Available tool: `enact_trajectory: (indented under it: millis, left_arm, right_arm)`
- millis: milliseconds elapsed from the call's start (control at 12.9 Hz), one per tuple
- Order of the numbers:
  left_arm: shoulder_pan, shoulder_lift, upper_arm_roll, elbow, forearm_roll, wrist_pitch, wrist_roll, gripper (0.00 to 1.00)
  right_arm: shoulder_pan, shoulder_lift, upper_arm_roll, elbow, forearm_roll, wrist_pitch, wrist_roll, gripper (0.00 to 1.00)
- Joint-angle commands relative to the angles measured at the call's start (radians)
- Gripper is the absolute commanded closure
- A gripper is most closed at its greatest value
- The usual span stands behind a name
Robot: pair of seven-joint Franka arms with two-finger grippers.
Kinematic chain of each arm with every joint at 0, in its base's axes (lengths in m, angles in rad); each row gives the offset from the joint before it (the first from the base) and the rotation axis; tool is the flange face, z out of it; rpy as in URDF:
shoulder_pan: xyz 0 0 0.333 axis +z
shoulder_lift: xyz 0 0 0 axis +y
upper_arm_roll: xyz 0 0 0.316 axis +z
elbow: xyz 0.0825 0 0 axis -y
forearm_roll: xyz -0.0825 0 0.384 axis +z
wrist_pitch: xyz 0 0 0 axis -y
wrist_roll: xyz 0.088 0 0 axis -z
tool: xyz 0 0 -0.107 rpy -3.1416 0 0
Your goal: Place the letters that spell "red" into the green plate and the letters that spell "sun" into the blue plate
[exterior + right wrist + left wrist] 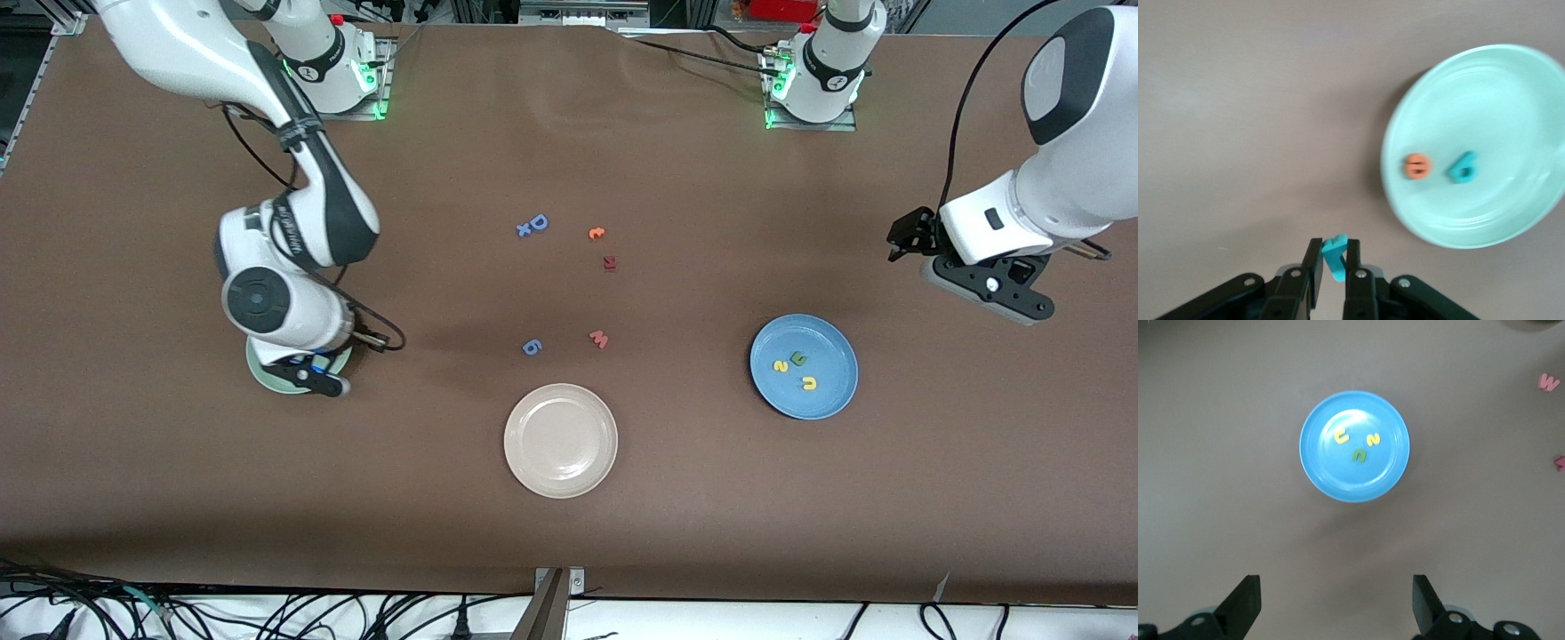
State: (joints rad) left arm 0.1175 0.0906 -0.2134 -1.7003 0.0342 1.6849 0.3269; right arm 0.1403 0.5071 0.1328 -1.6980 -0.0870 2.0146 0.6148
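- The right gripper point(1332, 263) hangs over the green plate's point(264, 374) edge, its fingers point(1313, 261) pinched on the teal "r" point(1335, 255). The right arm reaches out from its base, elbow bent, wrist pointing down over the plate.
- The left gripper point(1337, 603) is spread wide and holds nothing. It sits up in the air over bare table at the left arm's end, with that arm waiting, folded back.
- The table point(569, 551) is brown.
- The front view shows only a sliver of the green plate under the right wrist. The right wrist view shows its inside, where the orange "e" point(1416, 166) and the teal "d" point(1463, 167) lie side by side, apart.
- The blue plate point(843, 391) lies toward the left arm's end. In it are the yellow "s" point(781, 366), the yellow "u" point(808, 383) and the green "n" point(798, 358), close together; the left wrist view looks straight down on them.
- Only the front view shows the beige plate point(560, 476), nearest the camera, mid-table.
- Loose letters lie mid-table, farther from the camera than the beige plate: a blue "D" point(538, 222), a pink "w" point(599, 339), a dark red letter point(609, 262).
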Motion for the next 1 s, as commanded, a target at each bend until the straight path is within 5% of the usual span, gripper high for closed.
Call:
enact_trajectory:
  millis: [0, 155, 309, 386, 464, 541, 927]
  left_arm:
    - [-0.01, -0.075, 0.04, -0.082, -0.034, 0.016, -0.105, 0.0]
    - [-0.024, -0.075, 0.04, -0.081, -0.024, 0.016, -0.252, 0.0]
    - [-0.044, -0.071, 0.045, -0.07, -0.02, 0.018, -0.313, 0.0]
    - [-0.065, -0.069, 0.071, -0.064, -0.02, 0.018, -0.315, 0.0]
    - [-0.111, -0.069, 0.124, -0.055, -0.022, 0.018, -0.309, 0.0]
    - [-0.136, -0.069, 0.159, -0.03, -0.026, 0.018, -0.304, 0.0]
    - [-0.124, -0.069, 0.158, -0.018, -0.019, 0.018, -0.312, 0.0]
  right_arm:
    - [-0.109, -0.108, 0.011, -0.149, 0.001, 0.016, -0.174, 0.89]
    - [-0.155, -0.114, 0.008, -0.169, 0.0, 0.032, -0.24, 0.88]
    - [-0.16, -0.113, 0.008, -0.172, 0.001, 0.052, -0.242, 0.69]
    - [-0.162, -0.11, 0.008, -0.172, 0.003, 0.059, -0.241, 0.5]
    - [-0.163, -0.111, 0.007, -0.17, 0.003, 0.065, -0.241, 0.15]
    - [-0.165, -0.113, 0.007, -0.164, 0.003, 0.065, -0.242, 0.0]
    - [-0.137, -0.124, 0.008, -0.161, 0.003, 0.07, -0.141, 0.0]
